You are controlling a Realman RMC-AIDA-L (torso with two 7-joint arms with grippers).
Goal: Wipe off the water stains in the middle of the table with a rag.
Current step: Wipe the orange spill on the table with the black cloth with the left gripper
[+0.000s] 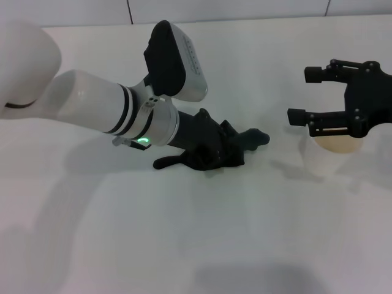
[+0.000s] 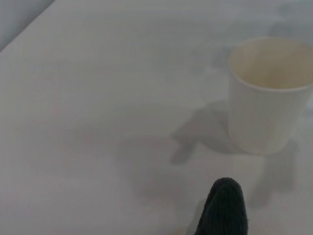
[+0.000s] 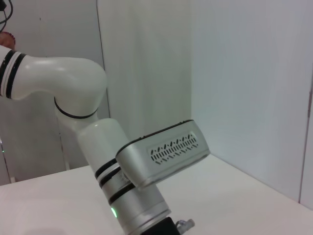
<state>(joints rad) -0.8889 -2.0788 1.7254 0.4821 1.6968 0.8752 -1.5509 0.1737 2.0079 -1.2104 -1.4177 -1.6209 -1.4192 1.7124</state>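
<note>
The black-teal rag [image 1: 211, 156] lies bunched on the white table [image 1: 196, 233] near its middle, one tail pointing right and one left. My left gripper [image 1: 214, 142] is down on the rag and shut on it, pressing it to the tabletop. The rag's dark tip also shows in the left wrist view [image 2: 224, 208]. The water stains are hidden, and no orange blotch shows on the bare table. My right gripper [image 1: 306, 95] is open and empty, hovering at the right just above a paper cup.
A white paper cup [image 1: 331, 156] stands upright and empty at the right, under my right gripper; it also shows in the left wrist view [image 2: 266, 98], close to the rag. A grey tiled wall strip [image 1: 184, 9] runs along the table's far edge.
</note>
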